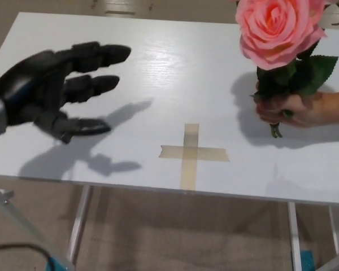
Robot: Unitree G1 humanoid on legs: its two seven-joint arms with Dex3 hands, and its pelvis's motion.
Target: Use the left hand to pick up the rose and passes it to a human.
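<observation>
White table (158, 73), empty splayed robot hand (51, 90)

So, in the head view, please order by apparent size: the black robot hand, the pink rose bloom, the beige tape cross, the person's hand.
1. Black left robot hand, though it is nearer the camera.
2. Pink rose bloom.
3. Beige tape cross and the person's hand look alike; I cannot rank them.

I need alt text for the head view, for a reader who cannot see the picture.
A person's hand holds a pink rose upright by its stem at the right of a white table. The robot's black left hand hovers open and empty over the table's left side, and a cross of tape marks the table near its front edge.
</observation>
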